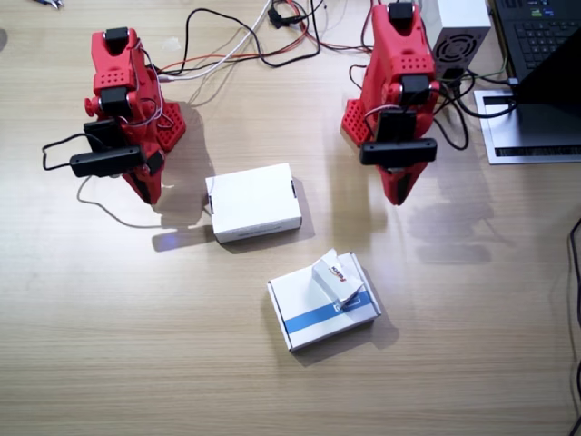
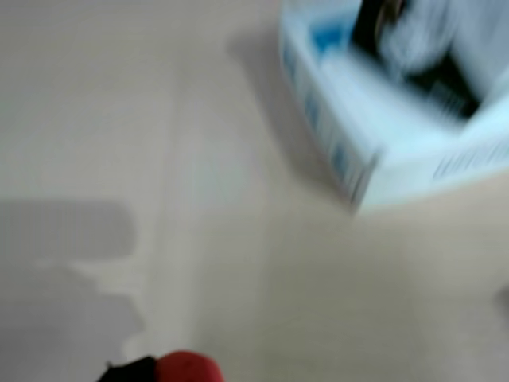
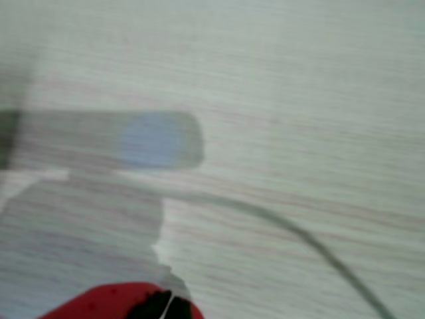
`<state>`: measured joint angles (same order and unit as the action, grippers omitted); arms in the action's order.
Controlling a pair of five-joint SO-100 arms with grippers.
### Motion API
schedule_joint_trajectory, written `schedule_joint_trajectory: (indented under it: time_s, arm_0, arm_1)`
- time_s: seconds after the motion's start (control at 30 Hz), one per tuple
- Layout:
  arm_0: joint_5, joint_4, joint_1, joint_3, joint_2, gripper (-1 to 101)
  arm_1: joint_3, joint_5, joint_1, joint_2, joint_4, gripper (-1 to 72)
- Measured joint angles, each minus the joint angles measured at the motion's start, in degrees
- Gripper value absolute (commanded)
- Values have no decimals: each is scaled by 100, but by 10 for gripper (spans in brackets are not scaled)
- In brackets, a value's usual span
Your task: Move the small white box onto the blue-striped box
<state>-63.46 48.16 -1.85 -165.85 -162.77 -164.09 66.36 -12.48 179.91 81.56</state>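
Your small white box already sits on top of the blue-striped box, near its far right corner, tilted and leaning somewhat, with the red print facing up. Judging by that, the placing step looks done and what remains is only to confirm the box is settled and park the arms.

Both arms stand folded back near their bases, well apart from the two boxes. The left gripper points down at the counter just beyond the striped box; a wrist view shows that box's corner at the upper right, blurred, and only a scrap of red gripper at the bottom edge. You cannot tell from these pictures whether its jaws are parted or closed; nothing appears between them.

The right gripper hangs beside the plain white box, its jaws equally unreadable; its wrist view shows bare wood and a cable.

If the small box's lean worries you, the next move calls for a gentle nudge to seat it flat without pushing it off the edge.
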Motion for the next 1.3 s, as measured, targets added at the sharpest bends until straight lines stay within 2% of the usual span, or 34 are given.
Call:
schedule_joint_trajectory:
  time_s: [0.13, 0.33, 0.47, 1.3]
  arm_0:
    - [-448, 932, 18, -729, -2065, -1]
    - [-1608, 1916, 132, -888, -2268, -1]
    - [-1600, 1986, 404, -923, -2268, -1]
    - [-1600, 1986, 413, -923, -2268, -1]
  arm_1:
    - [0, 79, 114, 0, 35, 2]
    - [0, 79, 97, 0, 35, 2]
    - [0, 79, 97, 0, 35, 2]
    - [0, 79, 97, 0, 35, 2]
